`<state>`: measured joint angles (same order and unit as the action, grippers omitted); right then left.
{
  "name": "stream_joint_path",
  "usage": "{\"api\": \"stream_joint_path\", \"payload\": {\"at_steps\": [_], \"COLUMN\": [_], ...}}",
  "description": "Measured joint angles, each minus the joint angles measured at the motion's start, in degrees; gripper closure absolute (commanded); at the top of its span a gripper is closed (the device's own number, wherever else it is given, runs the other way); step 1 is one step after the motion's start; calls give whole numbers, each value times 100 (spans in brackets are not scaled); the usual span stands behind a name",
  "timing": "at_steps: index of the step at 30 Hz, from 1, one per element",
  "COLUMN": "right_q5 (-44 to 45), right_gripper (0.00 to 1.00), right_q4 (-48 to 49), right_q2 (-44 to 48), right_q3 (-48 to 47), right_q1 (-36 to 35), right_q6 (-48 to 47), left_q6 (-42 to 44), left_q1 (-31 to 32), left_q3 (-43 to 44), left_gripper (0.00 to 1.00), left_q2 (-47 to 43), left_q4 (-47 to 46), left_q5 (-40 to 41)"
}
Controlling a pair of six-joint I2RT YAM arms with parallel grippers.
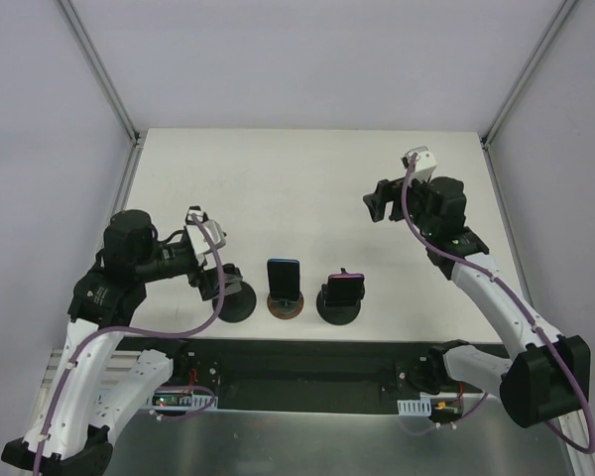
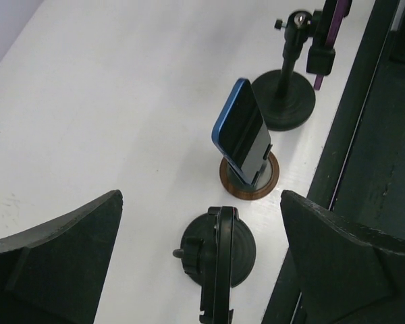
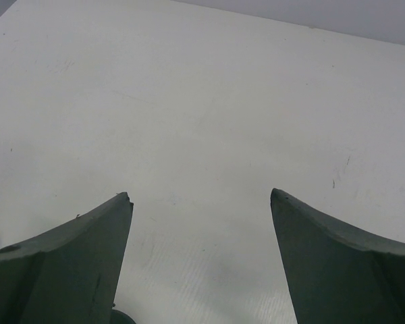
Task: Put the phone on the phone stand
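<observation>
The blue phone [image 1: 284,275] is on the brown stand [image 1: 286,307], in the middle of a row of three stands along the near edge of the table [image 1: 307,188]. In the left wrist view it leans back in its cradle, dark screen up and tilted, its blue edge showing.

To its right a purple phone [image 1: 343,291] lies sideways in the clamp of the right stand [image 1: 338,313], a black one with a round base. To its left is the left stand [image 1: 236,307], also black. Seen from the left wrist, its clamp is edge-on above the round base.

The left gripper [image 1: 216,280] is raised high above the left stand. From its own camera the fingers [image 2: 61,263] are spread wide and hold nothing, with the left stand in the gap below them and the blue phone farther off.

The right gripper [image 1: 377,206] is raised over the far right part of the table, well apart from the stands. Its fingers [image 3: 344,263] are also spread wide and hold nothing, with only white tabletop between them.
</observation>
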<state>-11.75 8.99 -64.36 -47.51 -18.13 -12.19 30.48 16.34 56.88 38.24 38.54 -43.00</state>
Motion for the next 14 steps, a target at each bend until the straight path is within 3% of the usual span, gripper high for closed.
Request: {"api": "stream_joint_path", "payload": {"at_steps": [6,9,14], "right_q5": [863,1231,1591], "right_gripper": [0,3,4], "right_q4": [-1154,-1862,-2647], "right_q2": [35,225,1729], "right_q3": [-789,-1346,-1447], "right_q1": [-9,-11,-17], "right_q6": [284,391,431], "left_q6": [-767,-1436,-2555], "left_q1": [-31,-31,-31], "left_q3": [1023,1539,2000], "left_gripper": [1,1,1], "left_q2": [33,22,35], "left_q4": [-341,-844,-1484], "left_q5": [92,463,1093]}}
